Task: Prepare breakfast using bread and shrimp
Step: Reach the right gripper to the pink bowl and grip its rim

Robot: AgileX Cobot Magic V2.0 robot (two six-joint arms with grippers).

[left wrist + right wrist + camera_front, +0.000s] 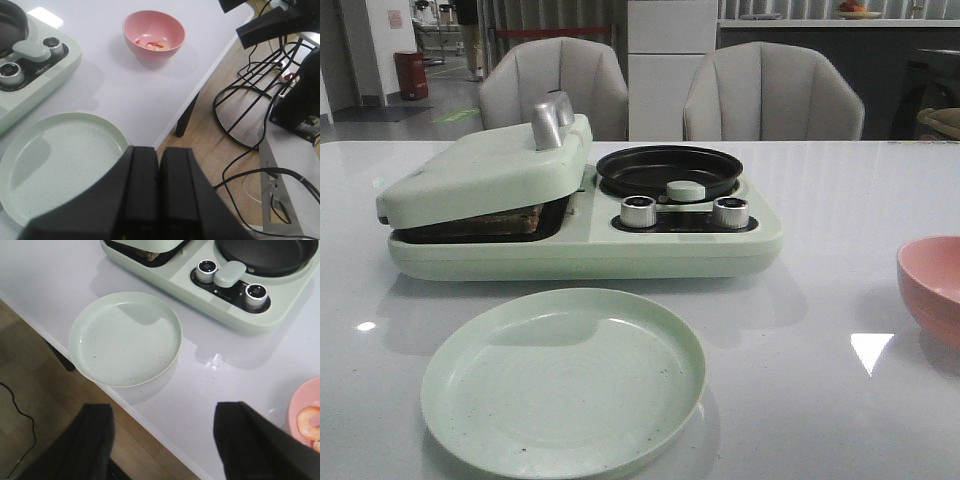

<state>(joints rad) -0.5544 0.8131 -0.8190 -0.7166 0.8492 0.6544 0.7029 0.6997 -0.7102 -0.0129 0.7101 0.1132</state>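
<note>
- The left gripper [159, 195] has its fingers pressed together, holding nothing; the right gripper [162, 440] is spread wide, also holding nothing.
- A pale green plate [563, 378] sits nearest on the white table [820, 400].
- To the right, a pink bowl [932, 288] holds the shrimp [309, 423].
- Behind the plate stands a green breakfast maker [582, 210]; bread [495, 222] lies under its tilted lid [485, 170], beside a black pan [669, 171].
- Two grey chairs [772, 92] stand beyond.

White table [840, 420] with green breakfast cooker [580, 235], pale green plate [563, 378] (speckled), pink bowl [932, 288].
</note>
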